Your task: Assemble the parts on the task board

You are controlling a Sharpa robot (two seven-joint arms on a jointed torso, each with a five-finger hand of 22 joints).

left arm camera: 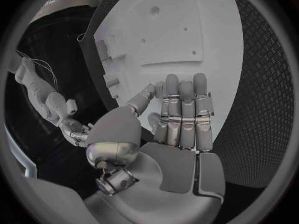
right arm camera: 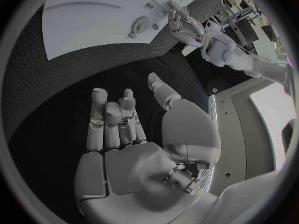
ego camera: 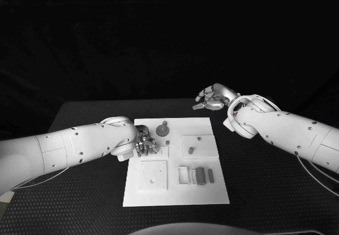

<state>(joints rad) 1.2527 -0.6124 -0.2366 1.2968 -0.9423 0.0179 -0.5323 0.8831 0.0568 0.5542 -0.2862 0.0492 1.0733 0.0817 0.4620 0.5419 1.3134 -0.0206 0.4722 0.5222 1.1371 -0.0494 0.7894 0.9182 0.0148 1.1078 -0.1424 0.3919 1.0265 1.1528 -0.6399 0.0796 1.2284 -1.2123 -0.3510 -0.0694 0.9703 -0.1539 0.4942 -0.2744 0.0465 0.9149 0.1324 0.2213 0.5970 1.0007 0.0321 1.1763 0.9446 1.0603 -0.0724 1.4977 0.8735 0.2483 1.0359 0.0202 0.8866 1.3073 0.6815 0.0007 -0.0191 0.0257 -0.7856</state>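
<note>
Head view: the task board [ego camera: 177, 196] is lying in the middle of the black surface [ego camera: 268, 191]. The left hand [ego camera: 145, 142] is hovering over the board's left edge, fingers pointing down, thumb and forefinger closed on a small grey part. Just beside its fingertips a round grey part [ego camera: 163, 129] is sitting near the board's top. Grey parts [ego camera: 201, 175] are lying in a recess low on the board's right half, and a small part [ego camera: 192, 149] is sitting on a raised block above them. The right hand [ego camera: 212, 97] is hanging beyond the board's top right corner, over the bare surface, fingers curled partway; whether it is carrying anything is hard to tell here.

Left wrist view: the left hand [left arm camera: 177, 117] is showing straight fingers side by side, thumb tip against the forefinger, pinching a small grey part, with the task board [left arm camera: 187, 30] past its fingertips.

Right wrist view: the right hand [right arm camera: 124, 129] is spreading its fingers and thumb, palm bare, gripping nothing, over the dark surface [right arm camera: 56, 74]. The board [right arm camera: 81, 15] is lying beyond, with the left hand [right arm camera: 184, 22] at its edge.
</note>
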